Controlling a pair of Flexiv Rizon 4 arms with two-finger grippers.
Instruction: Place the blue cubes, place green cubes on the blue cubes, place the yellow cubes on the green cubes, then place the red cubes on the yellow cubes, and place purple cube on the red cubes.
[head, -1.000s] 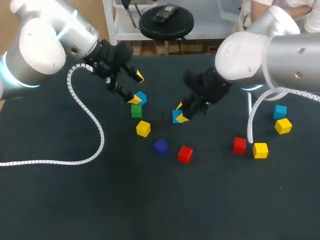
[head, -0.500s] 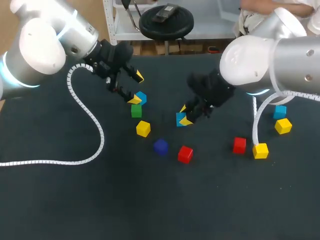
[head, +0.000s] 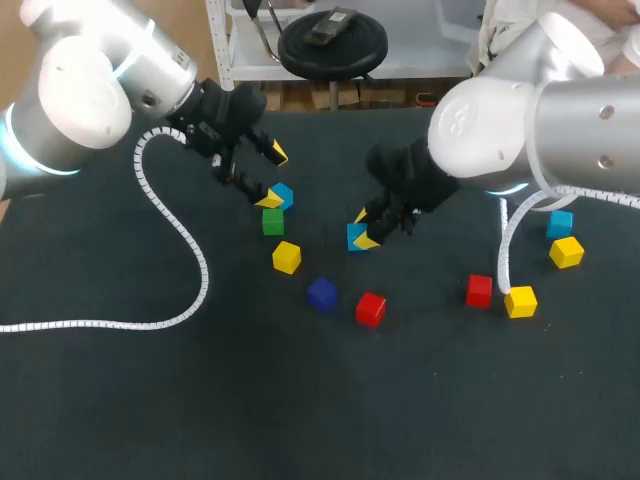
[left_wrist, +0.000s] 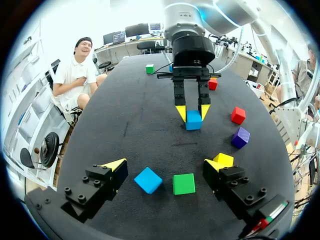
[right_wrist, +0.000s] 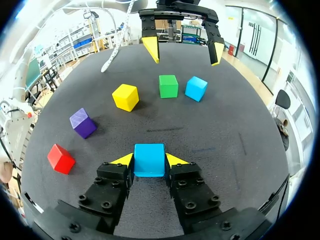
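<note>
From the head view, my right gripper (head: 362, 228) sits near the middle of the dark table (head: 150, 400), its fingers clamped on the held blue cube (head: 354, 237) from two sides. I cannot tell whether that cube touches the table. My left gripper (head: 272, 177) hangs with its fingers spread wide, one yellow tip just beside the loose blue cube (head: 284, 194). The green cube (head: 272, 222) lies next to that one, with the near yellow cube (head: 287, 257) a little further on. The purple cube (head: 321, 293) and the middle red cube (head: 370, 308) lie side by side. Off to my right are another red cube (head: 479, 290), two more yellow cubes (head: 520, 301) and a third blue cube (head: 560, 223).

In the left wrist view, my left gripper (left_wrist: 165, 167) is wide apart and grips nothing. The loose blue cube (left_wrist: 148, 180) and the green cube (left_wrist: 183, 183) lie between its fingers, apart from both. The near yellow cube (left_wrist: 223, 159) is just beside one finger. Ahead, my right gripper (left_wrist: 192, 111) points down at the held blue cube (left_wrist: 193, 122).

In the right wrist view, both fingertips (right_wrist: 123, 159) press the sides of the held blue cube (right_wrist: 149, 159). Ahead lie the near yellow cube (right_wrist: 125, 97), the green cube (right_wrist: 168, 85) and the loose blue cube (right_wrist: 196, 88), with my left gripper (right_wrist: 183, 51) spread above them.
</note>
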